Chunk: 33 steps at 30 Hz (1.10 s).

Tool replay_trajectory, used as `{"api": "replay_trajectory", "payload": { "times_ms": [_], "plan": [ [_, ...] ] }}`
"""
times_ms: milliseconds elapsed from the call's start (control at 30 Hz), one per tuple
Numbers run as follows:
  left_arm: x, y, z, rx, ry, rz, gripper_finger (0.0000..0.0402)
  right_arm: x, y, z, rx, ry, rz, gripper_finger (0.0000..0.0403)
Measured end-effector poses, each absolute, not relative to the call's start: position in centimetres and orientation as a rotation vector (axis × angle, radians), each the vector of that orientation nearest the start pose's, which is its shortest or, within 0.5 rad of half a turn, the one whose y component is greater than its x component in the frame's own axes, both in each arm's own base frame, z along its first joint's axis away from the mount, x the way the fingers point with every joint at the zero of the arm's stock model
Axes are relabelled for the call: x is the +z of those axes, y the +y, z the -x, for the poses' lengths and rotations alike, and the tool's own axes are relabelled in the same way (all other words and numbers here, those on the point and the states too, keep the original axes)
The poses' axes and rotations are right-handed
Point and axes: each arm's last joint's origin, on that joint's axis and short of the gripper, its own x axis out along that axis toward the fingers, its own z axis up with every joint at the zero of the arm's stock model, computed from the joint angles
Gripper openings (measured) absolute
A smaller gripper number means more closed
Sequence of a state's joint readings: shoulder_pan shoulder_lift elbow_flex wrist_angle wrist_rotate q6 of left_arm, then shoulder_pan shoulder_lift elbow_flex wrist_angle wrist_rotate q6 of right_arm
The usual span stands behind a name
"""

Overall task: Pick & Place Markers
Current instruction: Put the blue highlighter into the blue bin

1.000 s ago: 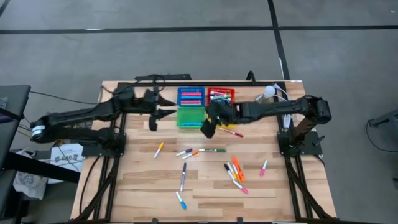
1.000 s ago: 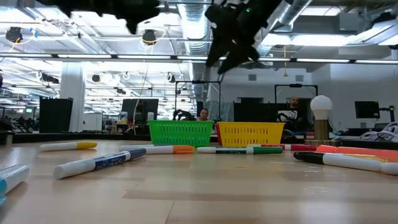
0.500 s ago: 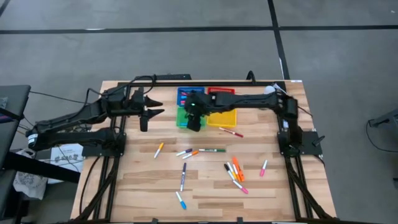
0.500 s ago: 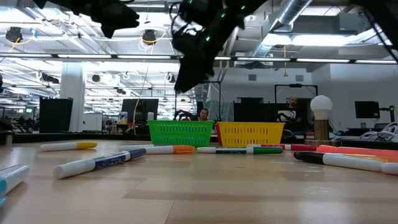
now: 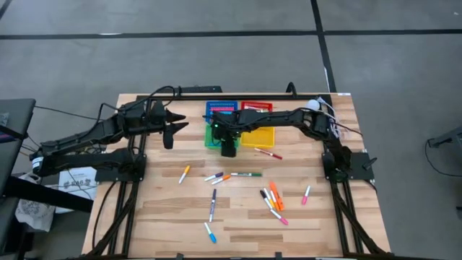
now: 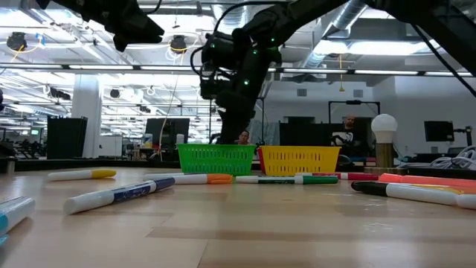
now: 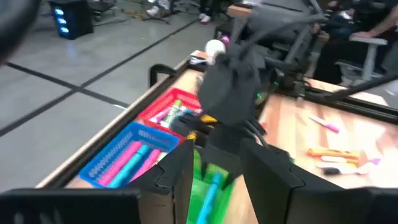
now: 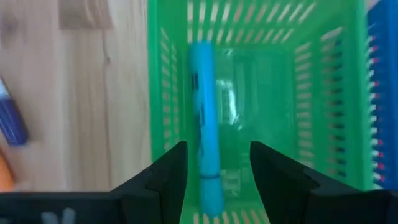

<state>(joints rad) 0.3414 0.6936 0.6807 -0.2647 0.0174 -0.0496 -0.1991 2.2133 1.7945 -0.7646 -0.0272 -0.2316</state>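
Nearest, loose markers lie scattered on the wooden surface. Farther back, the right claw hangs over the green tray, fingers parted and empty, a light-blue marker lying inside; judged a pick-up, so next comes closing on that marker. The left claw waits beside, part-open, empty.

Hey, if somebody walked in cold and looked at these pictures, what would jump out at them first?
Probably the right gripper, hanging over the green tray with a light blue marker lying inside the tray just past its open fingers. Next, the loose markers strewn across the nearer half of the wooden table. The left gripper hovers off to the green tray's left.
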Motion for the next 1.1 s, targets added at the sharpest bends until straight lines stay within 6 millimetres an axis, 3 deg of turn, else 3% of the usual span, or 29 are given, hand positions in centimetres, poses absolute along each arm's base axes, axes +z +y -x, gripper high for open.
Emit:
{"api": "replay_trajectory", "payload": {
  "times_ms": [233, 1100],
  "plan": [
    [30.0, 5.4, -15.0, 0.339, 0.281, 0.103, 0.0131, 16.6, -9.1, -45.6, 0.027, 1.22, 0.116, 0.0163],
    [30.0, 5.4, -15.1, 0.339, 0.283, 0.114, 0.0131, 16.5, -9.8, -45.3, 0.136, 1.222, 0.172, 0.0134]
  ]
}}
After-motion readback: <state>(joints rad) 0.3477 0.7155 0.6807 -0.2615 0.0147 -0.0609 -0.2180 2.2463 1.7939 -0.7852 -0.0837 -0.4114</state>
